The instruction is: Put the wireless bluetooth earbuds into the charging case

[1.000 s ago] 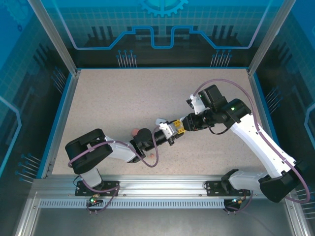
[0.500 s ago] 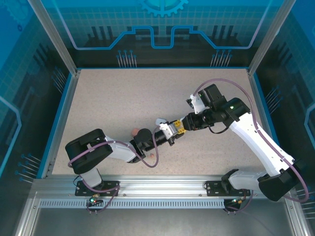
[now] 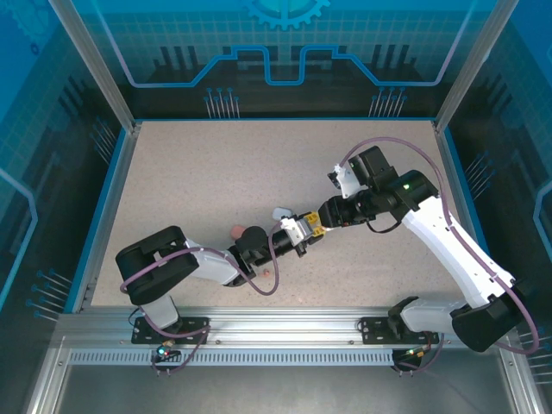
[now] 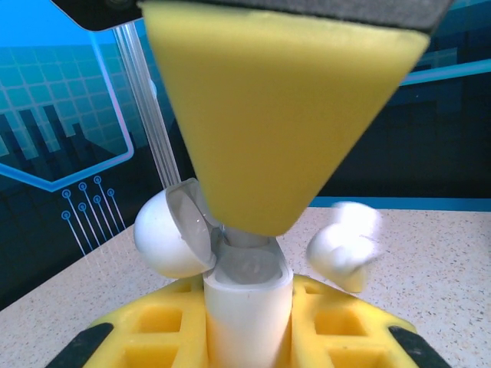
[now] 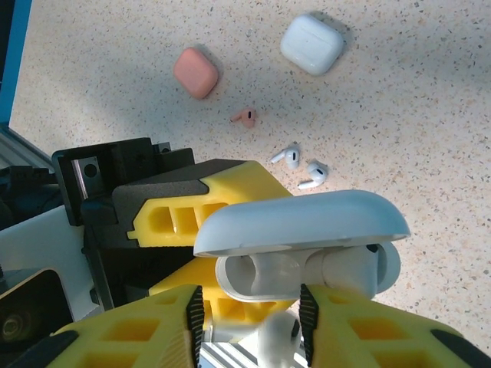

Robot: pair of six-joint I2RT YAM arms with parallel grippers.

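White charging case (image 3: 282,212) was clamped off the table (image 3: 216,164) by the left gripper (image 3: 299,231), the right gripper (image 3: 319,221) just beside it. Left wrist: the case body sat pinched between the left fingers (image 4: 337,322), lid open. Right wrist: a white earbud (image 5: 278,337) lay just below the case between the narrowly parted right fingers (image 5: 360,314); its stem likely needed lining up with an open socket before a gentle push.

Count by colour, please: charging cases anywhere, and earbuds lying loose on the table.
White cases: 2 (closed white case, open white case)
Pink case: 1
White earbuds on the table: 2
Pink earbud on the table: 1
Total: 6
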